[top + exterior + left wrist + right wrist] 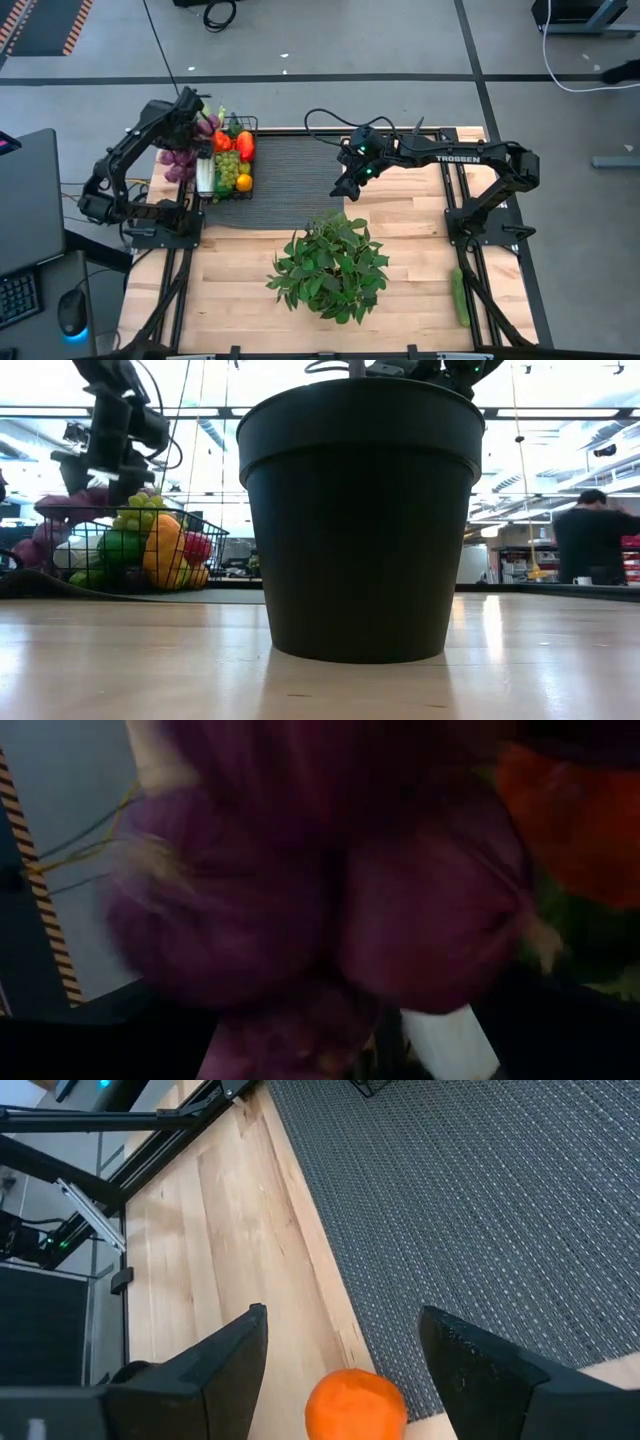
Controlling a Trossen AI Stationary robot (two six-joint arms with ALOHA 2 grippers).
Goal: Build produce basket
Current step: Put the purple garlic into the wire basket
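Left gripper (192,112): fingers spread fully apart, hanging over the basket's (247,122) left edge; the purple bulb string (180,158) lies directly beneath, draped over that side. Whether the fingers touch it cannot be told.
Right gripper (345,1342): 2 fingers (215,1360) partly parted, with an orange (355,1404) beyond them at the dark ribbed mat's (480,1200) edge.
Basket: black wire mesh, holding green grapes (228,165), red peppers (245,145) and oranges.
Potted plant (330,265): mid-table.

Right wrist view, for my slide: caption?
Open right gripper above an orange at the ribbed mat edge.
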